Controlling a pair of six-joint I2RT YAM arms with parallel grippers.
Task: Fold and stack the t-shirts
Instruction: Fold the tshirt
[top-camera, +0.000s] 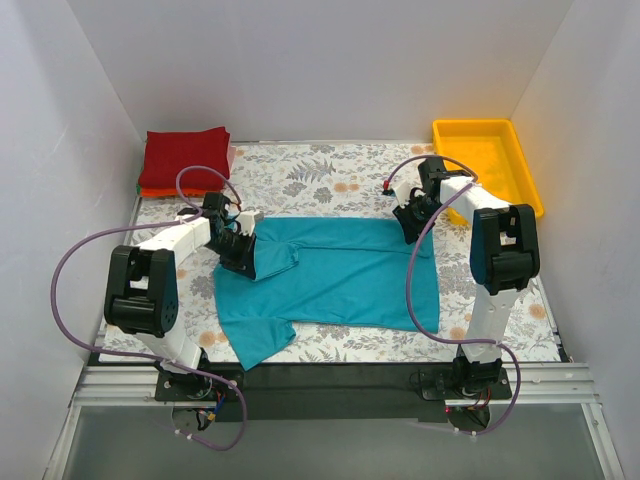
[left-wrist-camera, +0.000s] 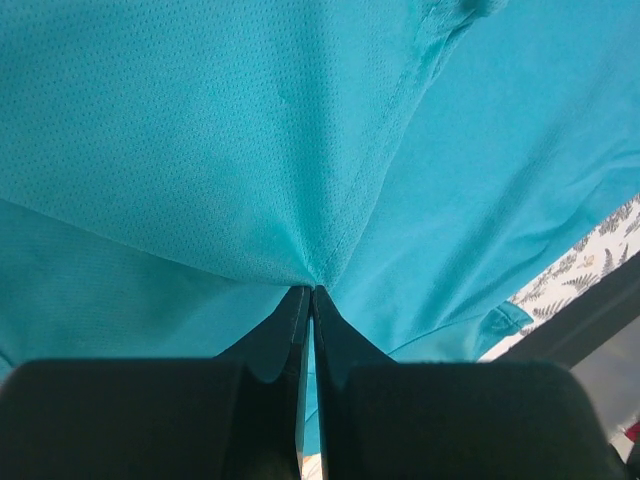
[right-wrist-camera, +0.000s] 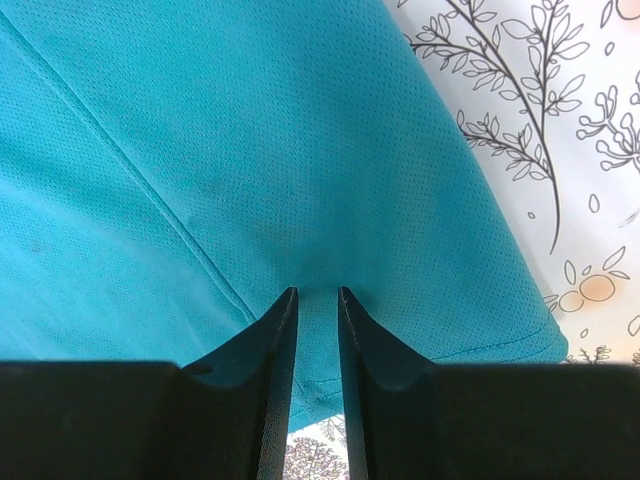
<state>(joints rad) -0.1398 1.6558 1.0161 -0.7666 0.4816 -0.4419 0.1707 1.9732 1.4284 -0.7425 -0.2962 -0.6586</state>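
Note:
The teal-blue t-shirt (top-camera: 340, 270) lies spread across the middle of the floral table covering, one sleeve hanging toward the near left. My left gripper (top-camera: 240, 250) is shut on a lifted fold of it at its left end; in the left wrist view (left-wrist-camera: 312, 288) the cloth (left-wrist-camera: 250, 150) bunches at the closed tips. My right gripper (top-camera: 408, 225) is part open at the shirt's far right corner; in the right wrist view (right-wrist-camera: 318, 290) the cloth (right-wrist-camera: 250, 150) lies flat beneath the parted jaws. A folded dark red shirt (top-camera: 185, 155) tops an orange one (top-camera: 170, 191) and a green one (top-camera: 137, 186) at the far left.
A yellow plastic tray (top-camera: 470, 123) stands at the far right corner. White walls enclose the table on three sides. The floral covering (top-camera: 330, 175) shows between the shirt and the back wall. A black rail runs along the near edge.

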